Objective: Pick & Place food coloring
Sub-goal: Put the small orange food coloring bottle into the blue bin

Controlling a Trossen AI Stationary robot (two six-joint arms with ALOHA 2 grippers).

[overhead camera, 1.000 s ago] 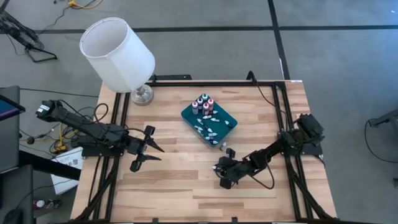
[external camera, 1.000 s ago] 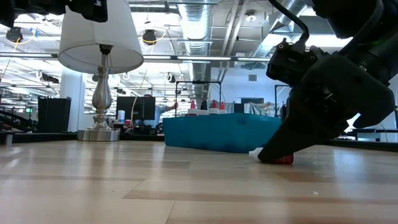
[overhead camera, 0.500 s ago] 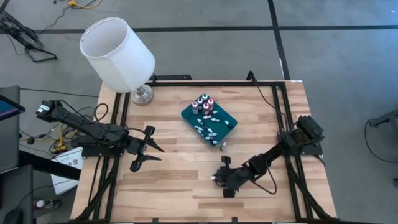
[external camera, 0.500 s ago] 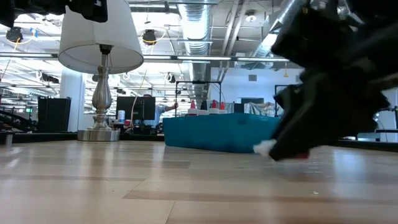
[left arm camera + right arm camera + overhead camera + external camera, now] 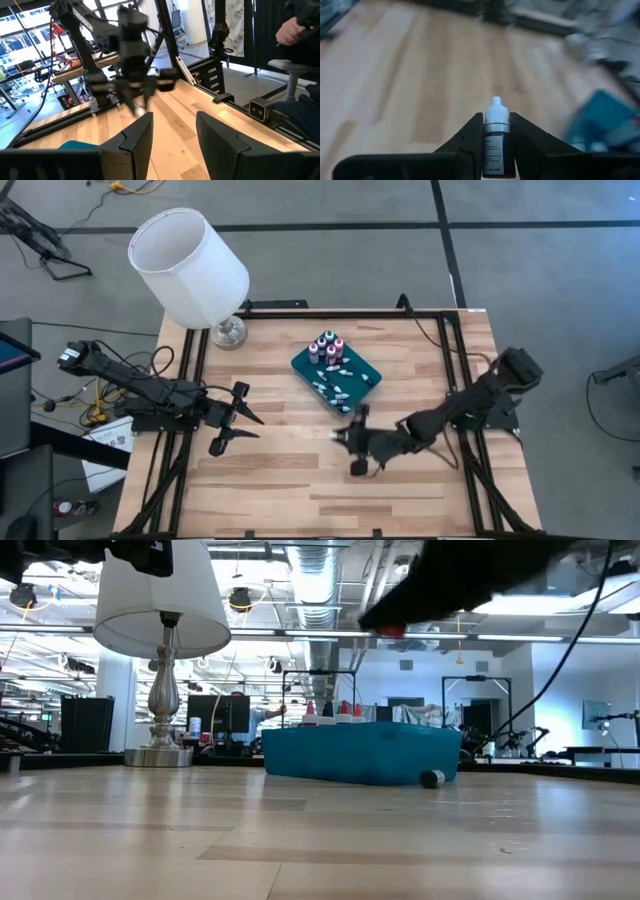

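Right claw (image 5: 345, 437) clamps a dropper bottle of food coloring (image 5: 496, 142), white cap outward, raised above the table (image 5: 270, 480) just off the teal tray's (image 5: 366, 380) near corner. All but one of the remaining bottles sit in the tray at table centre. Left claw (image 5: 246, 430) released, hovering near the left edge.

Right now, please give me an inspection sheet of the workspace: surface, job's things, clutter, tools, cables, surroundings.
Surface: wooden table, bare in front.
Job's things: teal tray holds dropper bottles, some upright, some lying; one bottle in the right tool; one dark bottle lies on the table beside the tray.
Clutter: lamp at the far left corner.
Tools: left tool open, waiting at the left; right tool shut on the bottle, lifted.
Cables: one along the right arm.
Surroundings: seated person, partly seen.
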